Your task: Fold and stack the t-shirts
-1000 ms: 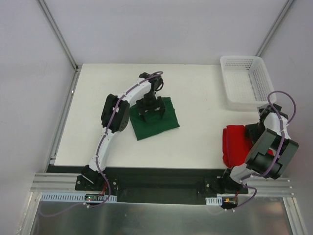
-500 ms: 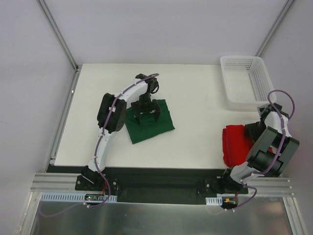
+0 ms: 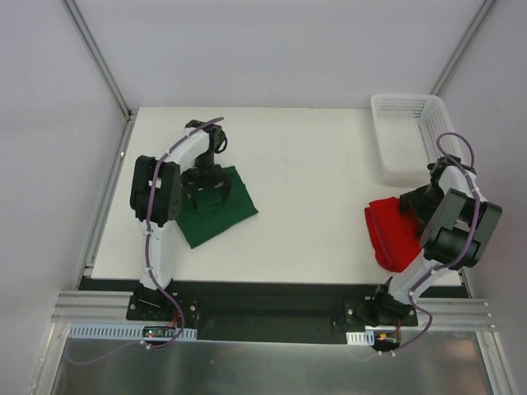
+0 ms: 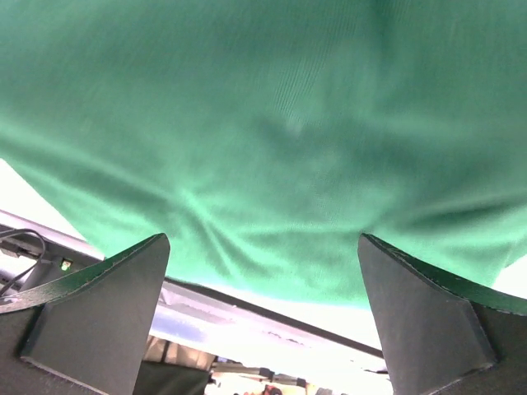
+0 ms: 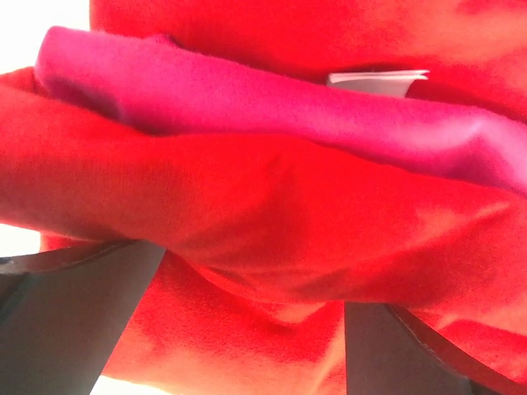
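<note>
Farther left: one green t-shirt point(image 3: 218, 216), folded, at left end effector point(image 4: 262, 240); one red t-shirt point(image 3: 390, 234), folded, at right end effector point(image 5: 251, 278).

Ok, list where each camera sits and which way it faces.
Top external: above, behind the robot, looking down on table, basket, left arm, right arm.
Left wrist: on left arm, facing green t-shirt past left end effector.
Right wrist: on right arm, close against red t-shirt, right end effector framing it.
Shared: top view shows both t-shirts too.

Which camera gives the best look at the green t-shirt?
The top external view: the folded green t-shirt shows almost whole. The left wrist view shows only blurry green cloth close up; the right wrist view shows none.
</note>
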